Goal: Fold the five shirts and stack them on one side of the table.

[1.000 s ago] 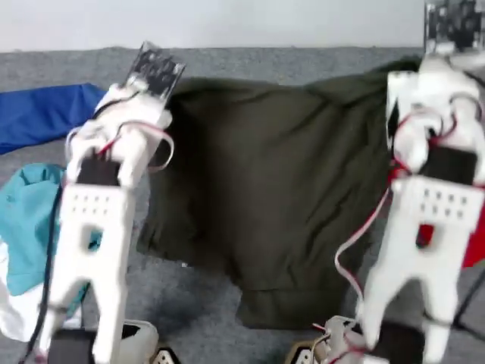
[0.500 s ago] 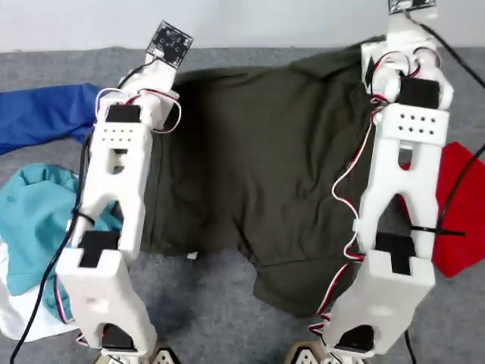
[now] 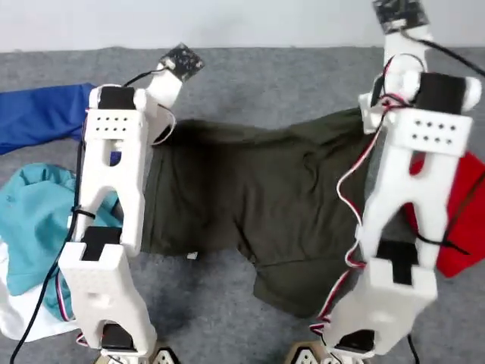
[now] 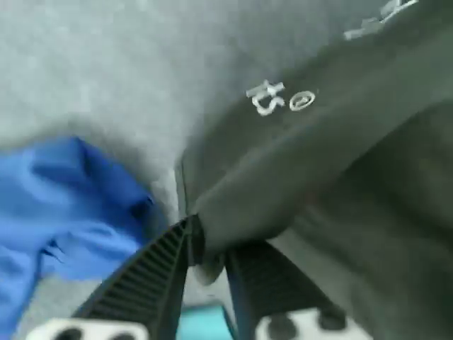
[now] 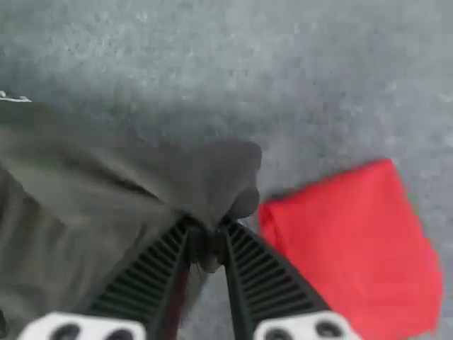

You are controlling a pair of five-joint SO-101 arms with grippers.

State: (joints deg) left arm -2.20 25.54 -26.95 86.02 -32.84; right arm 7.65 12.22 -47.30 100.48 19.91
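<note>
A dark olive shirt (image 3: pixel 258 205) lies across the middle of the grey table, its far edge folded toward the front. My left gripper (image 4: pixel 205 244) is shut on the shirt's far left edge (image 4: pixel 283 184), beside a blue shirt (image 4: pixel 64 205). My right gripper (image 5: pixel 207 244) is shut on the olive shirt's far right edge (image 5: pixel 106 198), close to a red shirt (image 5: pixel 354 248). In the high view the left arm (image 3: pixel 114 182) stands over the shirt's left side and the right arm (image 3: pixel 409 189) over its right side.
The blue shirt (image 3: pixel 42 114) lies at the far left, a teal shirt (image 3: pixel 34 220) and a white one (image 3: pixel 15 315) at the near left. The red shirt (image 3: pixel 462 220) lies at the right edge. Bare grey table (image 3: pixel 273 83) shows beyond the olive shirt.
Both arms have moved down, lowering the olive shirt's far edge with them.
</note>
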